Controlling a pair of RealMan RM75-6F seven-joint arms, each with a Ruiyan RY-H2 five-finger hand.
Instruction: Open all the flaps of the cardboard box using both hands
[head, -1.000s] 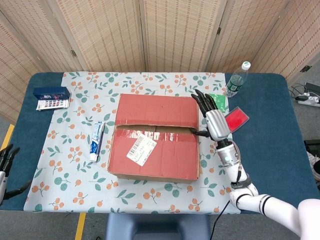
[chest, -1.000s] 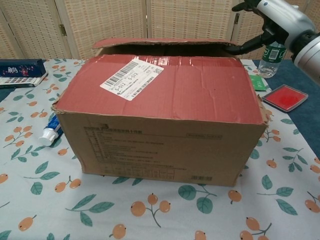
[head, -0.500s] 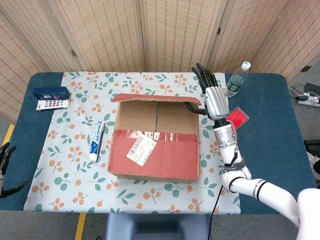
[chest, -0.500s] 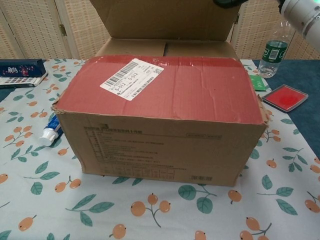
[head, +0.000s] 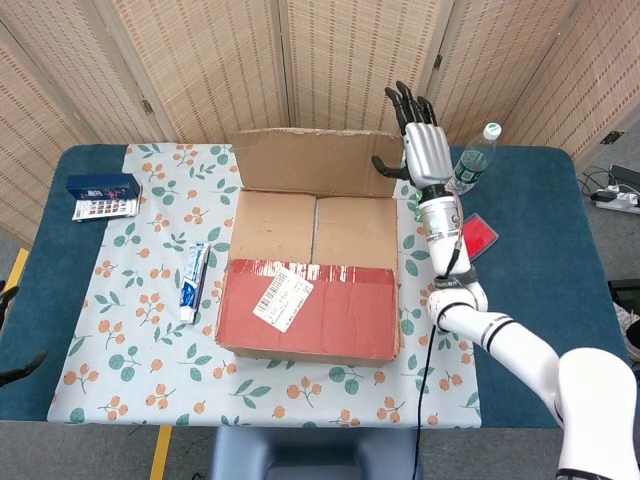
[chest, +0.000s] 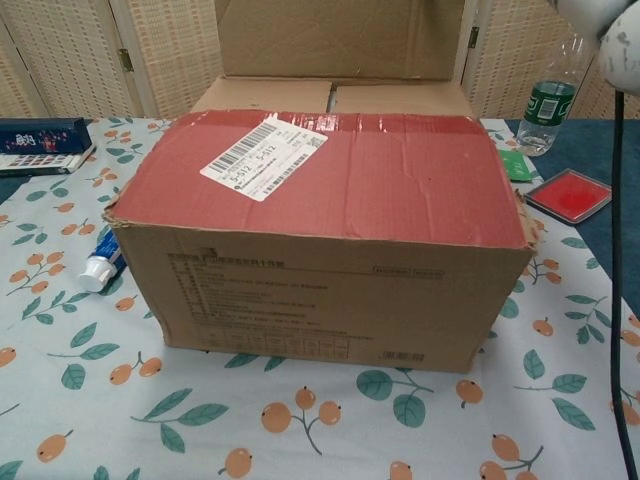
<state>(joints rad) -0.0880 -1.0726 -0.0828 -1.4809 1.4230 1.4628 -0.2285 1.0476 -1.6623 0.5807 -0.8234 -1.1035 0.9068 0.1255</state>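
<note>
Standing flap: the far flap (head: 312, 162) is raised upright at the back of the box (head: 308, 315), its long axis running left-right.
Right hand: the right hand (head: 420, 150) is held high at the flap's right end, fingers extended upward, thumb hooked toward the flap's edge; whether it is pinched cannot be told.
Near flap: the red flap (head: 312, 310) is shut, lying on the near side of the box, below the hand.
Inner flaps: two are seen closed behind it.
Left hand: only dark fingertips (head: 10, 295) are seen, well left of the box; state cannot be told.
Box: set mid-table (head: 540, 300).
Nearer hand: the right.
</note>
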